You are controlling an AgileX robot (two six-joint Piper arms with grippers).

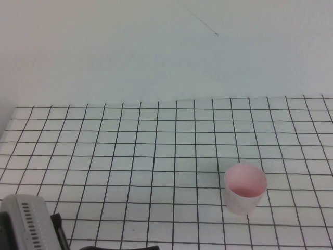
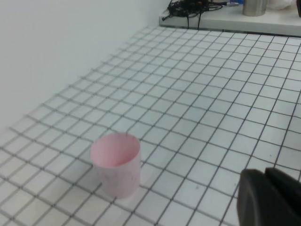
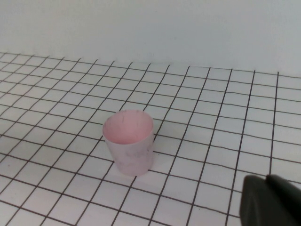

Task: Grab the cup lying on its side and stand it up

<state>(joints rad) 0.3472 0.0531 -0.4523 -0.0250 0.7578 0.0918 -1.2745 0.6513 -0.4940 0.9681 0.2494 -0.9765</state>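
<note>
- Pale pink-white translucent plastic cup (image 1: 245,195), tapered with its wider rim uppermost, stands upright on the white table (image 1: 130,156) ruled with black grid lines, toward the robot's right and near the front edge.
- From both wrist views the cup (image 2: 116,164) rests on its narrow base with its open mouth facing up, and the pinker inside of the cup (image 3: 129,141) is on show; nothing touches it.
- Judging by that, the job looks finished: the cup is no longer on its side, so all that seems left is for the arms to sit clear.
- Left hand (image 2: 270,197) shows only as a dark shape at the corner of its own wrist view, well apart from the cup; in the high view part of the left arm's grey body (image 1: 26,221) sits at the near left corner. I cannot tell whether this hand is spread or pressed together.
- Right hand (image 3: 273,200) is likewise just a dark corner shape in its wrist view, apart from the cup and holding nothing I can see; its state I cannot tell either.
</note>
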